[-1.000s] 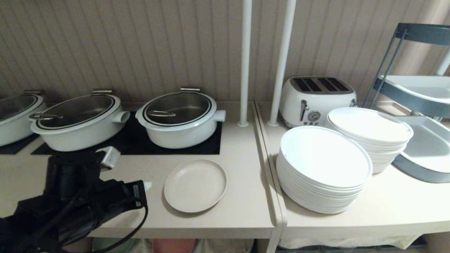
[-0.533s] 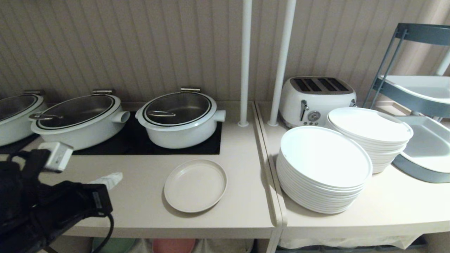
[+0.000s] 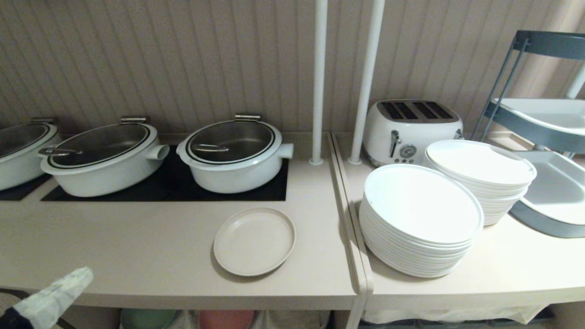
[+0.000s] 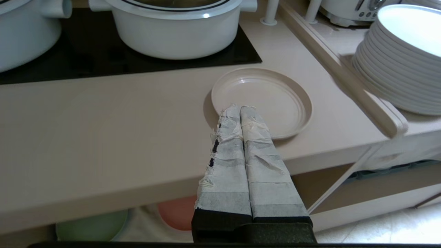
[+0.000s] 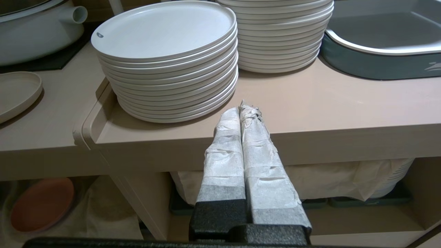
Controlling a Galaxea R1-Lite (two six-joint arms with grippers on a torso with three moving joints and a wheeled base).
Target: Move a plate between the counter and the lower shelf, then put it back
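Our left hand (image 4: 240,108) hangs low before the counter's (image 3: 137,246) front edge, its 2 taped fingers (image 4: 227,162) pressed together and holding nothing; in the head view only its pale tip (image 3: 55,297) shows at the lower left corner. Just past the fingertips the plate (image 3: 254,241) lies flat on the counter, in front of the nearest white pot (image 3: 233,153) on its black hob panel (image 3: 173,187). Below the counter we glimpse what appear to be a green plate (image 4: 91,225) and a pink plate (image 4: 177,212). Our right hand (image 5: 245,108) sits parked below the counter's edge, fingers likewise closed and empty, near 2 stacks of white plates (image 3: 422,219). A toaster (image 3: 411,130) stands behind them.
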